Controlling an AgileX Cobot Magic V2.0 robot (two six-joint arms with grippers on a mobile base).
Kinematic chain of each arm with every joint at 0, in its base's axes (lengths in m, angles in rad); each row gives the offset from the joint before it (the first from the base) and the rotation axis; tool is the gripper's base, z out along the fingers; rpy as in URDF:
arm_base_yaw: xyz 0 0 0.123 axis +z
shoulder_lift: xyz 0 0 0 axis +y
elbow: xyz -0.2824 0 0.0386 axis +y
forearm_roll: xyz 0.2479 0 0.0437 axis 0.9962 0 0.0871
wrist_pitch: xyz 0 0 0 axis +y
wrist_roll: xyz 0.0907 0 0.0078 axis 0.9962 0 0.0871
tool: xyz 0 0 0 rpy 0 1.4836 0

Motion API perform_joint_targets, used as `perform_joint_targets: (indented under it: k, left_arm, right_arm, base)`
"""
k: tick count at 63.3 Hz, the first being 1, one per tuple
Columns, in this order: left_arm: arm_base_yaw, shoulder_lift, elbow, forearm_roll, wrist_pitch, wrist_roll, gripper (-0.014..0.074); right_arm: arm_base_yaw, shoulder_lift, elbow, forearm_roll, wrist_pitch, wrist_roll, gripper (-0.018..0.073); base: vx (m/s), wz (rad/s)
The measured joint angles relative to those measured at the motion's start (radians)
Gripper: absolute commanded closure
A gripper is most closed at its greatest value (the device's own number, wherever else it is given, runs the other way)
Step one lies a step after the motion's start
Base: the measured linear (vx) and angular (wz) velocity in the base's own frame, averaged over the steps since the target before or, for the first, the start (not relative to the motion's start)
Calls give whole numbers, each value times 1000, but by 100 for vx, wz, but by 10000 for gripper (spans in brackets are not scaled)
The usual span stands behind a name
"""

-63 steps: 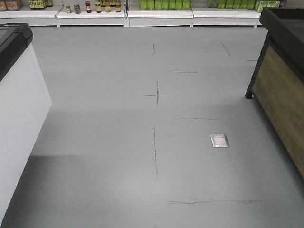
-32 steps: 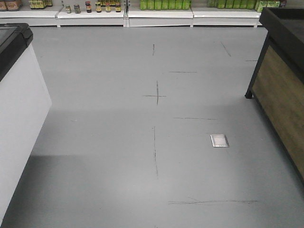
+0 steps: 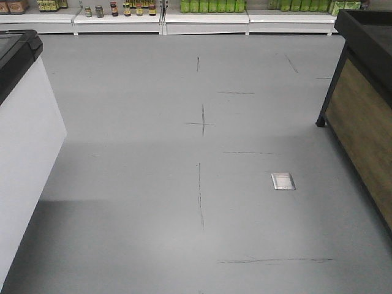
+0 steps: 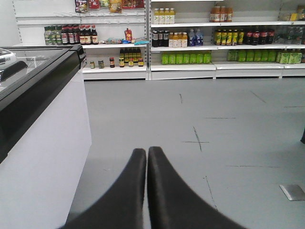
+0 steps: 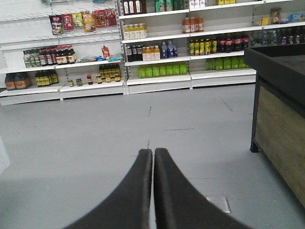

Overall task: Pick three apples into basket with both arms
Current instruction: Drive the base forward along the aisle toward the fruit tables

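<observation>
No apples and no basket show in any view. My left gripper (image 4: 147,151) fills the bottom of the left wrist view, its two black fingers pressed together and holding nothing, pointing over grey floor. My right gripper (image 5: 153,152) looks the same in the right wrist view: shut, empty, aimed across the floor toward the shelves. Neither arm appears in the front view.
A white chest freezer with a black rim (image 3: 24,122) (image 4: 38,109) stands on the left. A black-framed wooden display stand (image 3: 364,92) (image 5: 281,95) stands on the right. Shelves of bottles and jars (image 4: 190,43) (image 5: 143,52) line the far wall. A metal floor plate (image 3: 283,181) lies in the grey floor.
</observation>
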Motion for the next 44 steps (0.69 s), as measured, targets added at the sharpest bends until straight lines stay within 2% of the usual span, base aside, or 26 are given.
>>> perform_joint_targets:
  k: [44]
  left_arm:
    - [0,0,0,0,0,0,603]
  right_arm:
    - [0,0,0,0,0,0,564]
  base:
    - [2,1]
